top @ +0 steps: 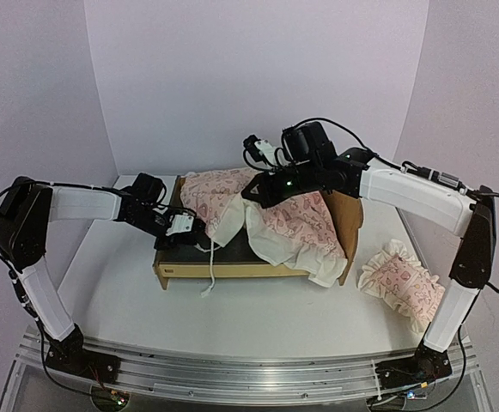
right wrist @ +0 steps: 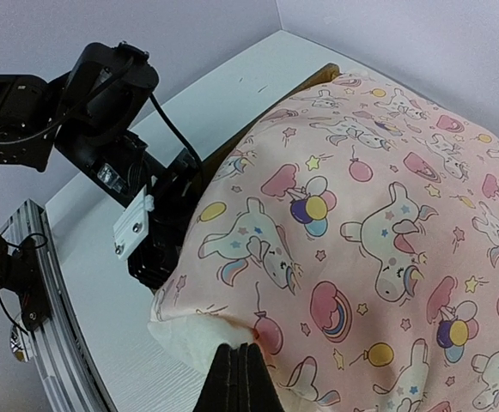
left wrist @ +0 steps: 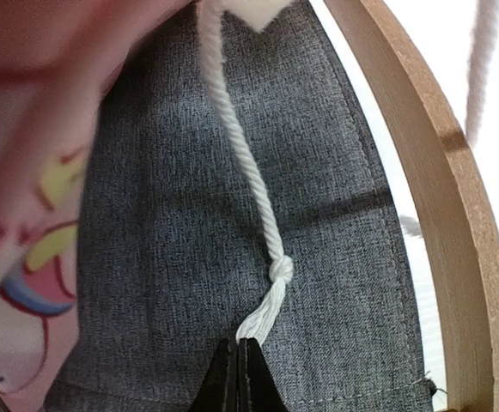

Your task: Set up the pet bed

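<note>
Left arm (top: 86, 203): upper link rises from near-left base, elbow high at left, forearm about level, reaching right. Left gripper (left wrist: 238, 359): angled down, jaws closed, pinching frayed end of white cord (left wrist: 276, 269). Right arm (top: 412, 193): elbow high at right, forearm reaching left, wrist raised. Right gripper (right wrist: 238, 365): jaws closed, pinching edge of quilt (right wrist: 361, 215).

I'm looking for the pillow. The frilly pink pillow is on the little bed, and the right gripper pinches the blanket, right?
Not quite. The top view shows the frilly pink pillow lying on the table beside the pet bed, not on it. The right gripper does pinch the blanket.
</note>
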Motion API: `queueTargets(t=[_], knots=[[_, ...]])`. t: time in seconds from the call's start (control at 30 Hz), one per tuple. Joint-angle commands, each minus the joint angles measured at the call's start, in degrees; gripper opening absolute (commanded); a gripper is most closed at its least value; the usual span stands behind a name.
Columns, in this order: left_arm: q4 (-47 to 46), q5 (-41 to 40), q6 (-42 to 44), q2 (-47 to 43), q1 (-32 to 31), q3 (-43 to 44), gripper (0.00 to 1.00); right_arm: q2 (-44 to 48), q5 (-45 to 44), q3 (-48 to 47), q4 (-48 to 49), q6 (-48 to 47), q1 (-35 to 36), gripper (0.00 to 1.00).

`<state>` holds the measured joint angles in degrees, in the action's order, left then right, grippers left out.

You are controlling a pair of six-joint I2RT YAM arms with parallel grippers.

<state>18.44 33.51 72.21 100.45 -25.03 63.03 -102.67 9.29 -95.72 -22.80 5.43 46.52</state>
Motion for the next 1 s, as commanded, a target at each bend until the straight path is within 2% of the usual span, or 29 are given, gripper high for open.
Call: queueTargets(t=[0.0, 0.17, 0.4, 0.63, 0.7, 0.8, 0.97], knots=[[2.6, -2.7, 5.4, -0.5, 0.5, -2.7, 0.00, -0.3, 1.5, -0.6, 3.3, 0.9, -0.3, 0.00], [14.1, 3.2, 3.6, -4.0, 0.6, 0.4, 0.00, -0.3, 1.9, -1.0, 3.4, 1.1, -0.3, 0.00], [27.1, 13.2, 5.9, -10.8, 0.6, -1.6, 0.00, 0.2, 3.1, -0.4, 3.9, 2.6, -0.3, 0.00], [21.4, 11.9, 1.2, -9.1, 0.5, -4.3, 0.00, 0.1, 4.9, 2.6, 6.3, 6.3, -0.3, 0.00], [19.2, 10.7, -1.2, -7.2, 0.6, -3.3, 0.00, -0.8, 6.3, 2.9, 6.7, 8.2, -0.2, 0.00], [13.9, 9.9, -9.4, -5.3, 0.6, -1.2, 0.00, -1.2, 6.8, 3.5, 7.0, 9.4, 0.1, 0.00], [12.8, 12.0, -14.2, -5.6, 0.7, 2.5, 0.00, -1.0, 6.7, 4.9, 7.7, 10.5, 0.6, 0.00]])
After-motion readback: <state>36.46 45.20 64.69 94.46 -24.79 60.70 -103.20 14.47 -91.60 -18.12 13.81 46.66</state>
